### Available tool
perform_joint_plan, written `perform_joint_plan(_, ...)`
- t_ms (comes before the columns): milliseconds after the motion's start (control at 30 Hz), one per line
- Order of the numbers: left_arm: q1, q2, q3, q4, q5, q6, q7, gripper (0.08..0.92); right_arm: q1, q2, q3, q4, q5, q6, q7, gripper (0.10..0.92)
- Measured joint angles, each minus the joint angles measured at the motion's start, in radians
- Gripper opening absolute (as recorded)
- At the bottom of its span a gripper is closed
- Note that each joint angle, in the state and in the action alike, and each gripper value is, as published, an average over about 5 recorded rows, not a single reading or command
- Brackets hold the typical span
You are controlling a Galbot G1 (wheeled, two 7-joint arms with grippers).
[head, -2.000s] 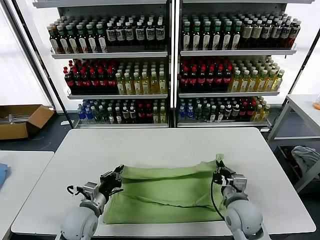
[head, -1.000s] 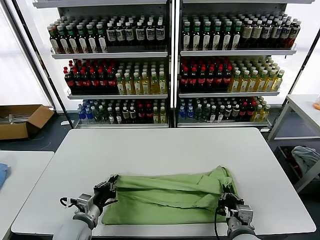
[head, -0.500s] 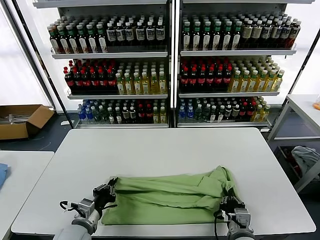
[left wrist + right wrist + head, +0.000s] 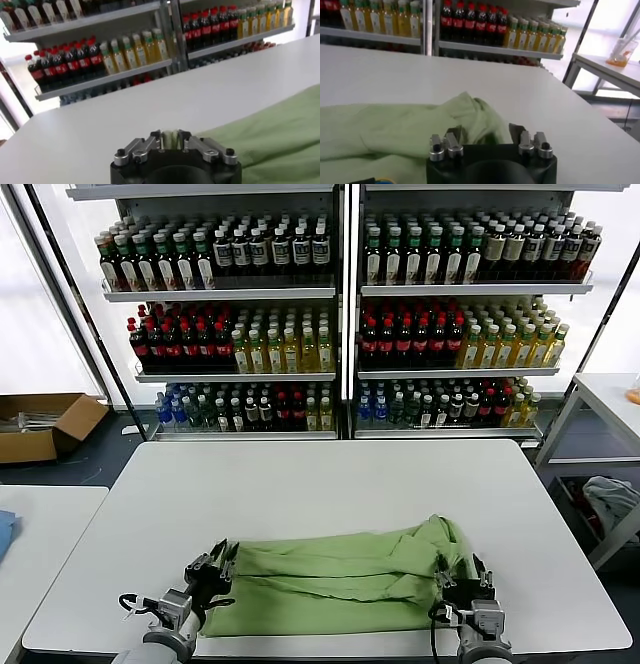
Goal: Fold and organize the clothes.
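Light yellow-green cloth, one shirt [image 4: 335, 576], lay spread in a long folded band across the near half of the white table [image 4: 320, 479], running from the left gripper to the right one. Only the plain side showed (no collar, buttons or print visible in any view). The cloth was creased along its length, and its right end was bunched into a raised hump near the table's right side.

Left gripper [image 4: 213, 568] sat low at the shirt's left end, by the near table edge. In the left wrist view the left gripper [image 4: 170, 141] had its fingers drawn close together with no cloth pinched between them.

Right gripper [image 4: 461, 572] sat at the shirt's right end, just in front of the hump. In the right wrist view the right gripper [image 4: 486, 134] had its fingers spread apart, the bunched cloth [image 4: 405, 132] lying between and beyond them, not clamped.

Behind the table stood shelves of bottles [image 4: 340, 314]. A cardboard box [image 4: 45, 424] lay on the floor to the left.
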Motion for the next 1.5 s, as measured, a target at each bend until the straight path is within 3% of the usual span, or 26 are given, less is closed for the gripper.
perform_joint_plan(133,-0.002,-0.013,0.002,-0.032,-0.003,-0.001,-0.006,0.439,0.004,-0.004,0.014,0.044,0.026,-0.002,0.000,0.815)
perform_joint_plan(467,0.018,-0.043,-0.031,-0.047,0.003,0.014,-0.033,0.748,0.008,-0.006,0.023,0.106,0.066,-0.001,0.010,0.823)
perform_joint_plan(600,0.031,-0.053,-0.044,-0.040,-0.008,0.022,-0.044,0.814,0.018,-0.006,0.022,0.112,0.075,-0.003,0.013,0.823)
perform_joint_plan(1233,0.054,-0.086,-0.062,-0.015,-0.132,0.064,-0.061,0.818,0.042,-0.004,-0.010,0.104,0.084,0.007,0.025,0.823)
perform_joint_plan(1500,0.058,-0.093,-0.065,0.021,-0.146,0.066,-0.058,0.628,0.047,-0.006,-0.005,0.099,0.091,0.009,0.030,0.823)
